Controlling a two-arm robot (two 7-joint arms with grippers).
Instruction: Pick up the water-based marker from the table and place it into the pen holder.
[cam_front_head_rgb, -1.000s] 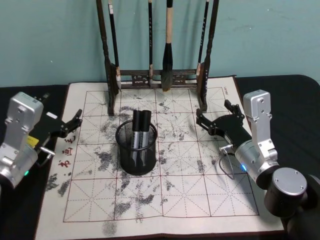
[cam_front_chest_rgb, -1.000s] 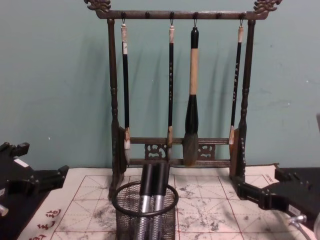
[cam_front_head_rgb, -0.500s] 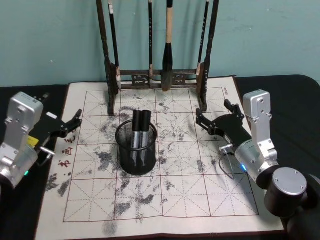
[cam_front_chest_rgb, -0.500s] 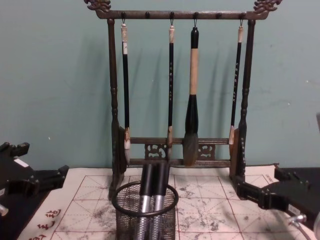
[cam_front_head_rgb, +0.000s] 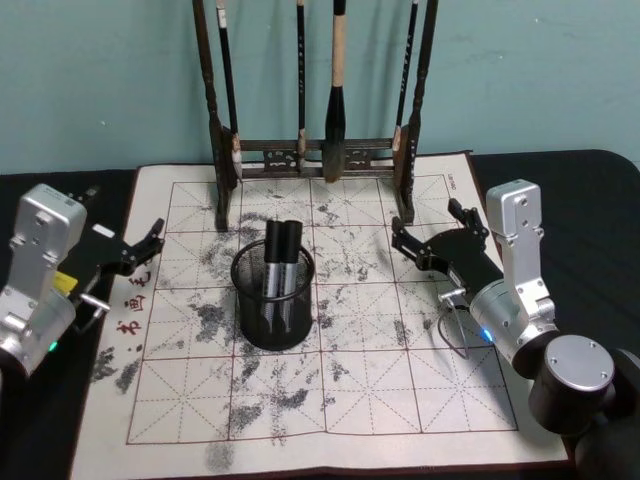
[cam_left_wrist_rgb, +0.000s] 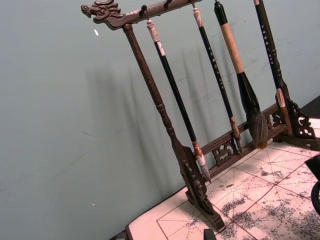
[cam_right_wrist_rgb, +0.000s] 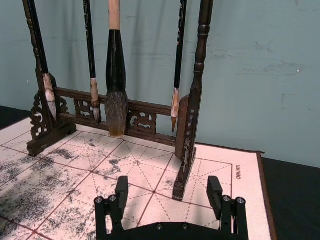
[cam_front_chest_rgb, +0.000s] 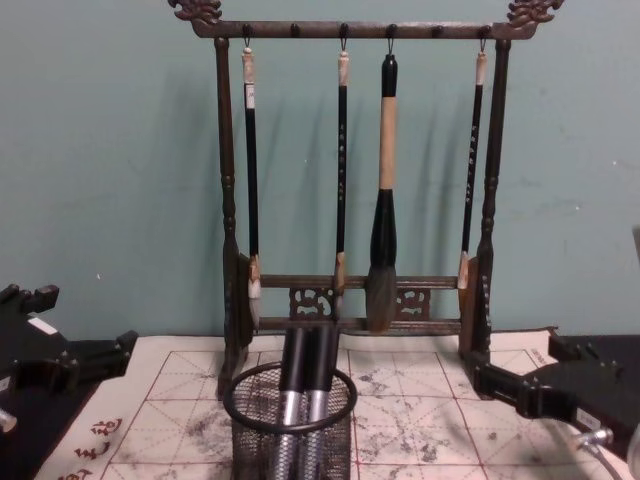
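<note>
The pen holder (cam_front_head_rgb: 272, 305), a round black wire-mesh cup, stands on the mat left of centre, also seen close in the chest view (cam_front_chest_rgb: 290, 435). Two water-based markers (cam_front_head_rgb: 279, 252) with black caps and silver barrels stand upright inside it, side by side (cam_front_chest_rgb: 308, 372). My left gripper (cam_front_head_rgb: 150, 248) hovers open and empty at the mat's left edge, a hand's width from the holder. To the holder's right, my right gripper (cam_front_head_rgb: 425, 226) is open and empty, its two fingers spread wide in the right wrist view (cam_right_wrist_rgb: 167, 192).
A tall dark wooden brush rack (cam_front_head_rgb: 315, 150) with several hanging brushes stands at the back of the ink-stained grid mat (cam_front_head_rgb: 400, 400); its right foot is close ahead of my right gripper (cam_right_wrist_rgb: 182, 185). Black tabletop borders the mat on both sides.
</note>
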